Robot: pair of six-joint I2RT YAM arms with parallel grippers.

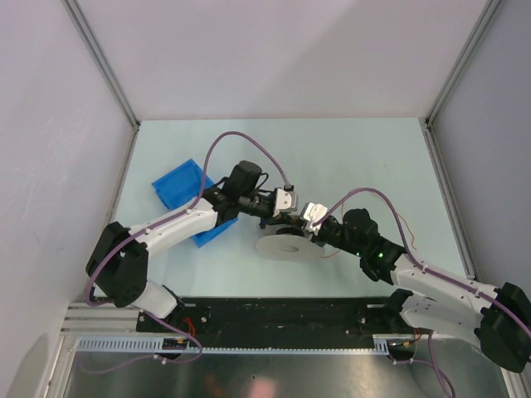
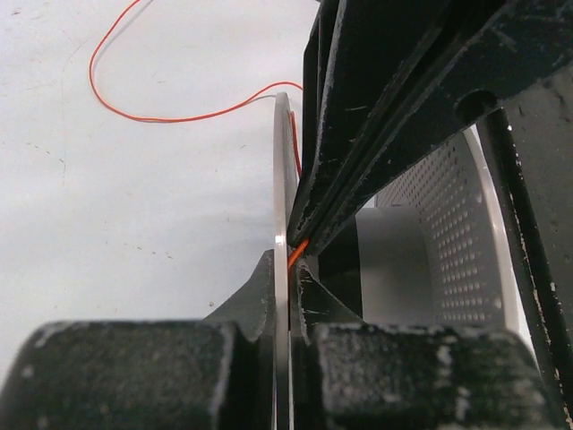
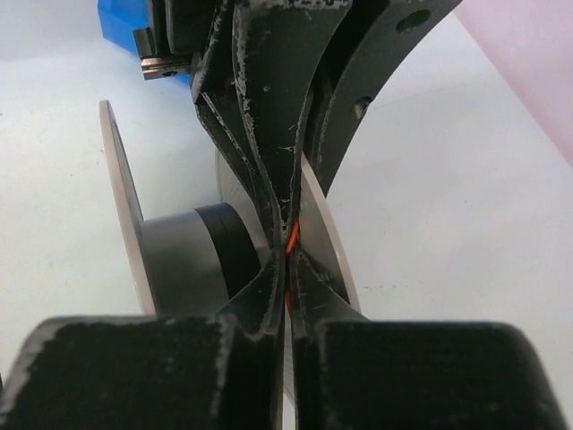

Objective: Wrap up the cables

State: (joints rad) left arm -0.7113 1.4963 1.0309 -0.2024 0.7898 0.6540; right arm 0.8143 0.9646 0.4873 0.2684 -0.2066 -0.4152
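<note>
The grey-white spool [image 1: 278,247] stands near the table's middle, and both grippers meet at its upper rim. My left gripper [image 2: 286,260] is shut on the thin edge of one spool flange [image 2: 281,161]. The thin orange-red cable [image 2: 134,112] passes beside that flange at the jaws and loops away over the table. My right gripper [image 3: 288,255] is shut on the cable [image 3: 290,238] right against a spool flange [image 3: 324,224]. The grey hub [image 3: 175,260] shows to the left. In the top view the left gripper [image 1: 292,222] and right gripper [image 1: 306,231] nearly touch.
A blue tray [image 1: 178,186] lies at the left under the left arm; it also shows in the right wrist view [image 3: 121,22]. White enclosure walls and metal posts ring the table. A black rail strip runs along the near edge by the arm bases.
</note>
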